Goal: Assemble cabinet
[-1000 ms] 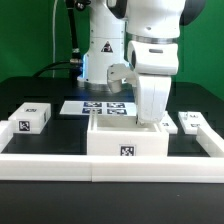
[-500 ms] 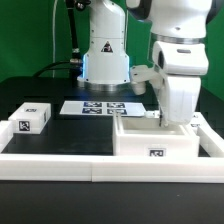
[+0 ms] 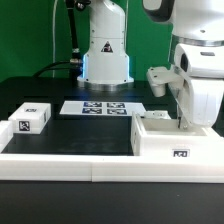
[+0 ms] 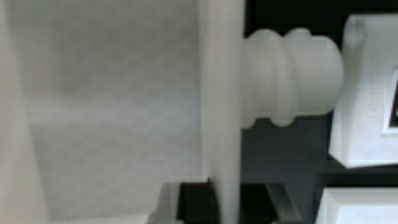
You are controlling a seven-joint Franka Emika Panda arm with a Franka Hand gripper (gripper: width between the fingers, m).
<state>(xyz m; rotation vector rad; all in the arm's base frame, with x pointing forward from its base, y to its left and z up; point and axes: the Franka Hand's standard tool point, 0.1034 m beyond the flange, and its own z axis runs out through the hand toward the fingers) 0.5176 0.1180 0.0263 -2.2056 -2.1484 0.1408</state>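
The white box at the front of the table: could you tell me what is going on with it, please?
The Panda arm's gripper reaches down into the cabinet box and seems clamped on one of its walls, which runs through the middle of the wrist view. Over the last second it has slid the box across the table toward the exterior view's right. A small tagged block lies loose at the exterior view's left, and the marker board lies further back.

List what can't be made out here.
- Pincer tips: exterior view, hidden behind the cabinet wall; open or shut unclear.
- Cabinet inside: exterior view, partly hidden by its front wall and the arm.
- Ribbed part: wrist view, blurred close-up, identity unclear.
- Block tag: exterior view, too small to read.
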